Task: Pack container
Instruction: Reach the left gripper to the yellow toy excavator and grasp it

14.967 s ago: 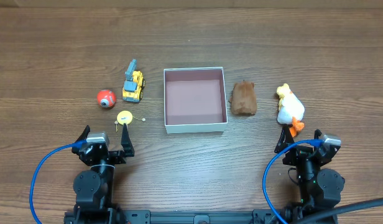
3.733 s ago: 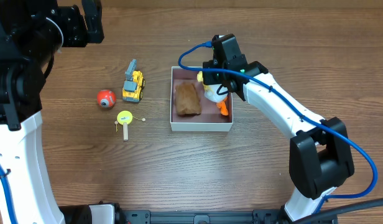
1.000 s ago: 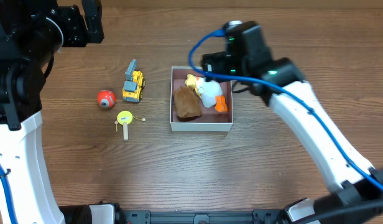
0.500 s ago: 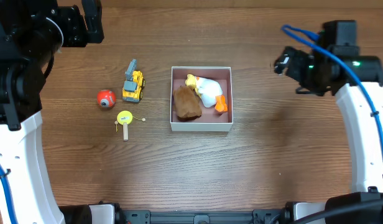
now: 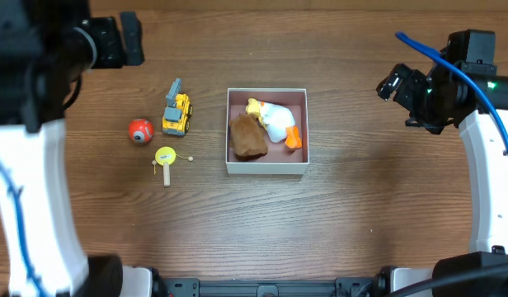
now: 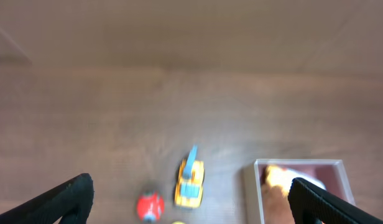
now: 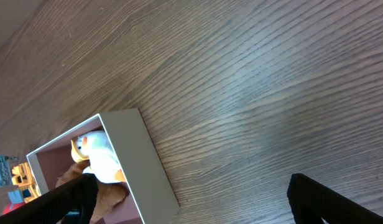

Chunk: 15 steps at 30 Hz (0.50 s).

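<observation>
At frame centre, a brown toy [image 5: 248,138] and a duck [image 5: 275,121] are held in the container [image 5: 267,168]; left gripper [image 6: 190,185] and right gripper [image 7: 191,182] are spread open.

We see a brown wooden table [image 5: 262,223] carrying the white-walled container [image 5: 267,169]. To the container's left lie a yellow toy truck [image 5: 176,113], a red ball [image 5: 139,130] farther left, and a yellow disc toy [image 5: 165,157] on a stick, none of them touching.
</observation>
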Tool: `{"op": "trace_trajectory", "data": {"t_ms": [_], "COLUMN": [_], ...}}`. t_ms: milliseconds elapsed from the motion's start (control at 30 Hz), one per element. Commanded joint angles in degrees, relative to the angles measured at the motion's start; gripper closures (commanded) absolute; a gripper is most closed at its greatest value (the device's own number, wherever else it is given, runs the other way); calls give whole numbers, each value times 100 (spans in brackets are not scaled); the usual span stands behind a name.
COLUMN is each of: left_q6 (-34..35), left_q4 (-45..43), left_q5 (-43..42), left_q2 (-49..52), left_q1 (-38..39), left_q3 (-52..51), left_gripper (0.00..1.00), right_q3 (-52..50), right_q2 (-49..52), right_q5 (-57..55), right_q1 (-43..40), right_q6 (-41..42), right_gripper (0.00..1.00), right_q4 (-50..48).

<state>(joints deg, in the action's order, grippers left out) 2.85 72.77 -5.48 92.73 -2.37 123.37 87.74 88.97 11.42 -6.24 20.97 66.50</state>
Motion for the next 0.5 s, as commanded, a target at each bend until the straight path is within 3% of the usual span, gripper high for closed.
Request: {"op": "trace_trajectory", "data": {"t_ms": [0, 100, 267, 400, 467], "left_q6": [107, 144, 136, 122, 131], "left_q4": [136, 120, 9, 98, 138], "left_q5": [-79, -492, -463, -350, -129], "left_q2": [1043, 1676, 2496, 3069, 3305], "left_q1": [-22, 7, 129, 356, 483], "left_q3": [-256, -256, -256, -256, -256], "left_gripper": [0, 0, 7, 23, 24], "right_q3": [79, 79, 79, 79, 79], "right_q2": [-175, -175, -175, -175, -175], "right_q5": [24, 24, 24, 24, 24], "right_q1": [-7, -7, -7, -7, -7], "right_q6": [28, 31, 31, 31, 31], "right_gripper": [0, 0, 0, 0, 0], "right_q4": [-15, -15, -15, -15, -15]}}
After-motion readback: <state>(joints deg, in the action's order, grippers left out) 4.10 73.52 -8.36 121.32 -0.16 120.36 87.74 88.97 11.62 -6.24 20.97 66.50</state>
